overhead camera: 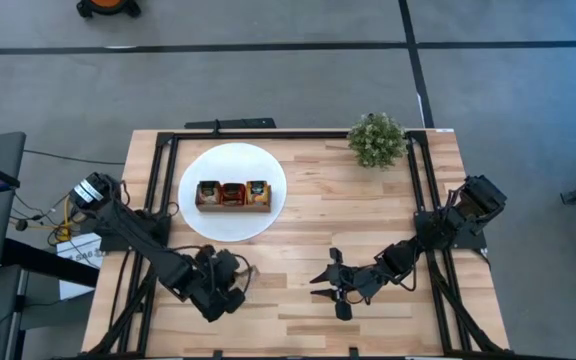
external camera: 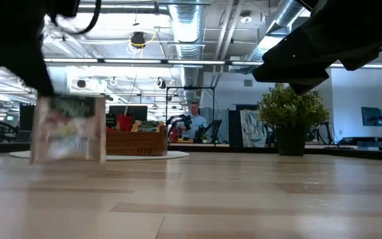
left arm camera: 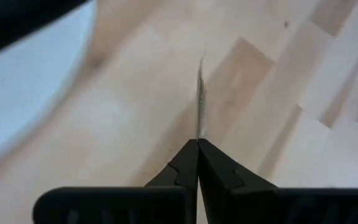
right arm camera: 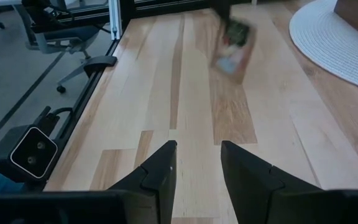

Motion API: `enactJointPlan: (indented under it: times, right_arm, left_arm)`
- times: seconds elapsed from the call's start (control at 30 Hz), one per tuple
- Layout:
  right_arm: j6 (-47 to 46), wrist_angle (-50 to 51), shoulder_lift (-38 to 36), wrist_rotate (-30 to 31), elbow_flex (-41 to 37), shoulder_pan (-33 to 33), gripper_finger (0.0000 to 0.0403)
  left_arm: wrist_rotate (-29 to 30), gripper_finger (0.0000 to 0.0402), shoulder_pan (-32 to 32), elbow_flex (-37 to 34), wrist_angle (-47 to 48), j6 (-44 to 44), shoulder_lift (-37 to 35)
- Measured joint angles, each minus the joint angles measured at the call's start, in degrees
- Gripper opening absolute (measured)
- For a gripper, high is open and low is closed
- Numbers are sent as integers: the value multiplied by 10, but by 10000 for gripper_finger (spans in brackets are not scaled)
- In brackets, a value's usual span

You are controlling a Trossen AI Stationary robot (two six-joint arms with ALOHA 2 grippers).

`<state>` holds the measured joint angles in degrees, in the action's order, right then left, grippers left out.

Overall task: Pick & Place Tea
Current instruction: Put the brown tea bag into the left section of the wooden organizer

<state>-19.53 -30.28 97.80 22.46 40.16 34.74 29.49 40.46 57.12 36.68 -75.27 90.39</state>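
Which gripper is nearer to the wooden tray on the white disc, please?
Left. The left gripper sits just below the wooden tray, shut on a tea sachet; the right gripper is farther right.

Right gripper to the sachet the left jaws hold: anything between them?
Nothing. The right wrist view shows only bare table between the right gripper and the sachet pinched by the left gripper.

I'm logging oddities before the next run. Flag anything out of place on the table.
One tea sachet is away from the wooden tray on the white disc: the left pincer has shut on its edge, holding it upright near the front left of the table. Nothing looks spilled or damaged.
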Motion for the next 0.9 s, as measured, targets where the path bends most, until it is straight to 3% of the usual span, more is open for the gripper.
enactJointPlan:
  times: [0.23, 0.43, 0.63, 0.9]
  right_arm:
    - [0, 0, 0, 0, 0, 0, 118]
    - [0, 0, 0, 0, 0, 0, 118]
    - [0, 0, 0, 0, 0, 0, 118]
    - [0, 1, 0, 0, 0, 0, 118]
  left_arm:
    - [65, 0, -25, 86, 217, 78, -1]
    - [81, 0, -62, 90, 399, 94, -1]
    - [122, 0, -102, 90, 519, 150, -1]
    - [150, 0, -166, 32, 525, 243, -2]
